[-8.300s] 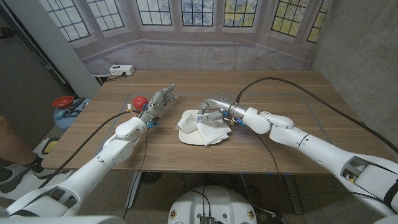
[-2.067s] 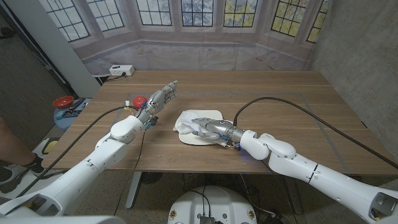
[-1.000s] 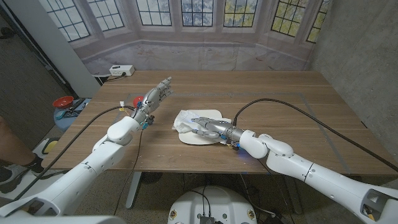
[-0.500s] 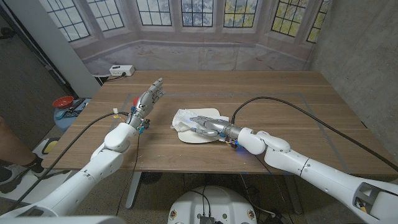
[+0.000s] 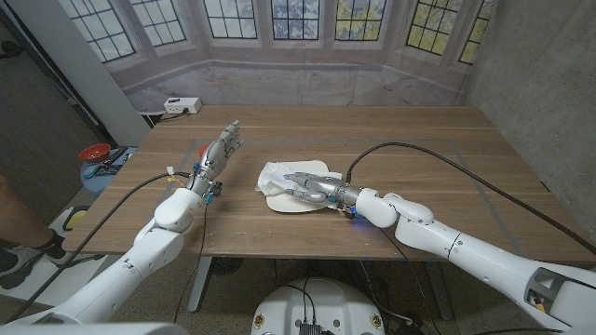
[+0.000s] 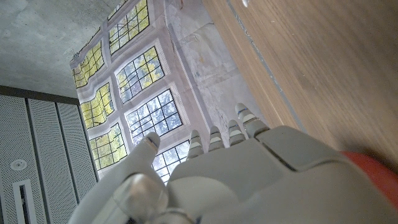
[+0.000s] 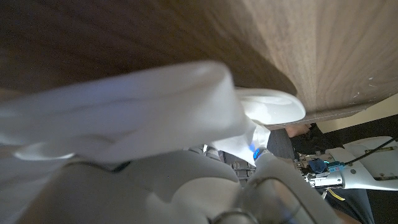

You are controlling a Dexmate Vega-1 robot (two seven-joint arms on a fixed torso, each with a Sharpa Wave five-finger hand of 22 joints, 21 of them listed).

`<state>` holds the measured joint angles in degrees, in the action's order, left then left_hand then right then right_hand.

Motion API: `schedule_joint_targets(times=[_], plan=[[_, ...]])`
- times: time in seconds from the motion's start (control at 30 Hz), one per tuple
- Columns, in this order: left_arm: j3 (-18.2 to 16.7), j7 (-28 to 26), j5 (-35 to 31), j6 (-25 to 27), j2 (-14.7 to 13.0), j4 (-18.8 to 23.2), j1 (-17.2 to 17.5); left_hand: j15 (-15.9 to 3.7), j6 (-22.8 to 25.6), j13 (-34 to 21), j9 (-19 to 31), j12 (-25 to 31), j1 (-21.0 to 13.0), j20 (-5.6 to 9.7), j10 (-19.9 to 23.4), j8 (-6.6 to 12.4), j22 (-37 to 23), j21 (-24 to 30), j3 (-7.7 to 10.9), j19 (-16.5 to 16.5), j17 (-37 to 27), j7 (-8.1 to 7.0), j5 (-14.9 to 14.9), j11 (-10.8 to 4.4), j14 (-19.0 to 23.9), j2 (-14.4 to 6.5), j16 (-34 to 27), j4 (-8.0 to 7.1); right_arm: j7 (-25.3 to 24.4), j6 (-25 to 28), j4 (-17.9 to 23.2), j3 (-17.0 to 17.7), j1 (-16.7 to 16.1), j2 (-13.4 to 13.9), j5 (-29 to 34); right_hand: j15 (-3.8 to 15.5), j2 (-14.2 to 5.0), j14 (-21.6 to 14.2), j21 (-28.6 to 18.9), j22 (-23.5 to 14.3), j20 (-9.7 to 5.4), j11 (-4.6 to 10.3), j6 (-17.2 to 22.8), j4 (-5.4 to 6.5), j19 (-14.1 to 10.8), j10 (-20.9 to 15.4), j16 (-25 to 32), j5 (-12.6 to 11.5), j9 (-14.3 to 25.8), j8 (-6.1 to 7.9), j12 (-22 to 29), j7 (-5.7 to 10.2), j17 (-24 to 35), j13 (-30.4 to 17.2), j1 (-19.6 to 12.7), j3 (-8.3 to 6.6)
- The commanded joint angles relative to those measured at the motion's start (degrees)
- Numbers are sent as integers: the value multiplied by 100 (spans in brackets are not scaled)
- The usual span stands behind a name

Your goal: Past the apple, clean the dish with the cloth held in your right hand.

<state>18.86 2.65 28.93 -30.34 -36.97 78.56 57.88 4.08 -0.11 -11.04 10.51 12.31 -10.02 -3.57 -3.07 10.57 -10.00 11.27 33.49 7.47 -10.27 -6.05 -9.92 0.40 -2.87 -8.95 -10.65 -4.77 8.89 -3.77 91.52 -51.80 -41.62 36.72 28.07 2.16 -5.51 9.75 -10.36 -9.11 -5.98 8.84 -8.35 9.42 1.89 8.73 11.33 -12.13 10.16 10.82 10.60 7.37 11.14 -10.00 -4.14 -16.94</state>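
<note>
A cream dish [image 5: 304, 207] lies mid-table with a crumpled white cloth [image 5: 277, 177] on it. My right hand [image 5: 308, 184] lies open on the cloth and presses it onto the dish's left part. In the right wrist view the cloth [image 7: 124, 112] bulges over my right hand [image 7: 155, 193], with the dish's rim [image 7: 277, 106] beside it. My left hand [image 5: 220, 149] hovers with fingers straight and apart over the red apple [image 5: 199, 148], which it mostly hides. The left wrist view shows a sliver of the apple [image 6: 373, 177] under the left hand [image 6: 249, 174].
A white power box [image 5: 182, 105] sits at the table's far left edge. A red object [image 5: 96, 152] lies on a stand off the table's left side, and a person's arm [image 5: 14, 200] shows at the left edge. Black cables trail from both wrists.
My right hand has slid the cloth leftward across the dish. My left hand has drifted left and now covers the apple.
</note>
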Motion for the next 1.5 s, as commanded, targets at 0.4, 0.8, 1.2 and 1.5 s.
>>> schedule_joint_targets(times=[0.4, 0.8, 1.2, 1.5], plan=[[114, 188, 13, -43, 84, -228, -194, 1, 35, -10, 14, 12, 70, -6, -17, 19, -16, 23, 39, 27, 5, -22, -13, -17, 24, -22, -3, -65, 230, 285, 709, 174, -110, 283, -19, 133, -366, -133, -100, -55, 252, -11, 171, -45, -619, -185, 51, -31, 9, 68, 58, 11, 2, -9, 79, -71], [121, 214, 47, -95, 119, -312, -204, 0, 36, -8, 10, 9, 76, -6, -11, 18, -14, 20, 56, 26, 17, -15, -21, -22, 32, -25, 7, -76, 468, 717, 1333, 122, -228, 449, 526, 95, -328, -104, -79, -54, 278, 27, 147, -89, -594, -146, 22, -27, 6, 36, 25, 44, -13, -10, 57, -102], [138, 250, 68, -135, 136, -339, -182, -1, 34, -6, 7, 9, 80, 1, 2, 16, -12, 17, 74, 28, 26, -16, -26, -15, 33, -24, 18, -82, 540, 870, 1721, 162, -397, 537, 803, 85, -310, -91, -65, -54, 293, 41, 161, -142, -575, -148, 1, -27, 4, 27, 16, 77, -30, -9, 11, -141], [116, 176, 53, -115, 83, -190, -46, -6, 34, -5, 5, 5, 80, -5, 2, 14, -11, 15, 90, 26, 32, -10, -29, -16, 29, -23, 27, -84, 479, 884, 1759, 224, -458, 477, 857, 81, -296, -114, -66, -53, 304, 65, 215, -195, -587, -196, -4, -25, 2, 35, 26, 120, -45, -8, -40, -183]])
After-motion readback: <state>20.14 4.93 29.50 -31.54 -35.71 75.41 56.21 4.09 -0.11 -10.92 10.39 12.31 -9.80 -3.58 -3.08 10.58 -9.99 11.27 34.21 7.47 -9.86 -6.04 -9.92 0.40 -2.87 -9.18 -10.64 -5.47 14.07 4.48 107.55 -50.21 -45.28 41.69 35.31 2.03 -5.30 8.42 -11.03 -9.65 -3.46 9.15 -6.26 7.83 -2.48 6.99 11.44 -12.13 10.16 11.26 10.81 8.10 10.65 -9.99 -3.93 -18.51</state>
